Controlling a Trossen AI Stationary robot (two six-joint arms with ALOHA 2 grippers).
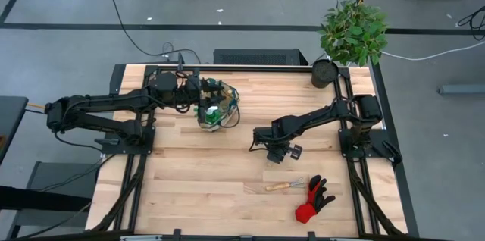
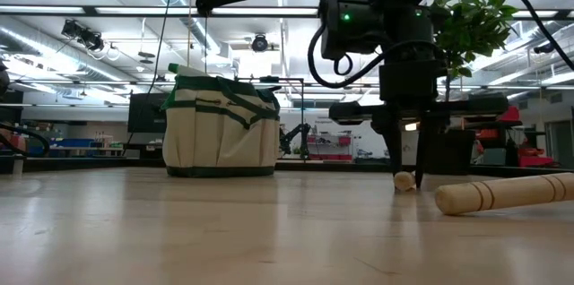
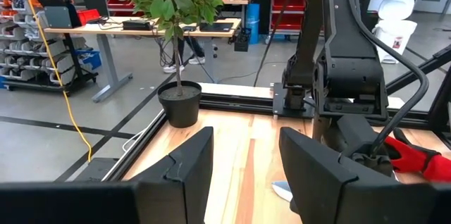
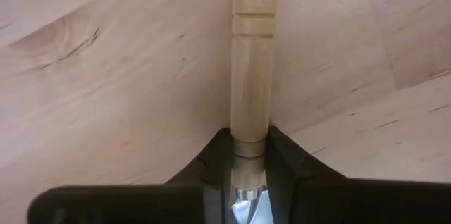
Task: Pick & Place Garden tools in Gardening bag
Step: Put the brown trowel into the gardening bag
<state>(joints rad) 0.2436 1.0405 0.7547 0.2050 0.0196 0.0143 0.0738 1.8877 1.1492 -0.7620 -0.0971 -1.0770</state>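
Note:
The tan gardening bag (image 1: pixel 216 107) with green trim stands on the table left of centre, also in the low view (image 2: pixel 220 128). My left gripper (image 3: pixel 243 160) hovers level above the bag, open, with nothing between its fingers. My right gripper (image 4: pixel 248 164) points down at mid-table (image 1: pixel 276 150), shut on a wooden-handled tool (image 4: pixel 252 55). A second wooden-handled tool (image 1: pixel 284 186) and a red-and-black glove (image 1: pixel 314 200) lie flat near the front right. My right gripper pinches the wooden handle between its two fingers near its metal collar end (image 4: pixel 248 143). The fingers come from above, pointing down, and lie across the handle. The handle lies flat on the table, its free end (image 2: pixel 404 180) showing beside the fingers.
A leafy plant (image 1: pixel 352 32) in a dark round pot (image 1: pixel 324 73) stands at the table's far right corner. Black frame rails (image 1: pixel 356 188) run along the table's left and right sides. Bare wood (image 1: pixel 197 188) lies between the bag and the front edge.

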